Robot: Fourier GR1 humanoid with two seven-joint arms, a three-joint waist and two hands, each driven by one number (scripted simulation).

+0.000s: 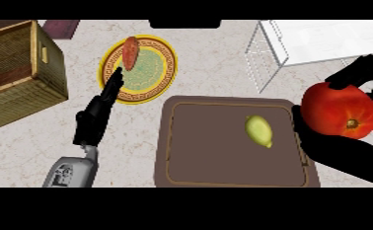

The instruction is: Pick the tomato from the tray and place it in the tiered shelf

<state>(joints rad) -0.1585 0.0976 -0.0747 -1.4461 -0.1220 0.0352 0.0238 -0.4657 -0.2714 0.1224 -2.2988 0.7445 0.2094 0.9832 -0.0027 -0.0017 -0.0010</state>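
Observation:
A large red tomato [336, 109] is held up at the view's right edge, with my right hand [329, 147] curled round it from below and behind. It hangs just right of the brown tray [182, 145], on which a yellow-green lemon [259, 131] lies. The white wire tiered shelf [291, 41] stands at the back right, beyond the tomato. My left hand [96, 113] rests left of the tray, fingers straight and pointing toward a plate.
A yellow patterned plate [149, 71] at the back centre-left carries an orange-red sweet potato [130, 52]. A wooden crate [25, 68] stands at the far left. A dark purple object [60, 27] lies at the back left edge.

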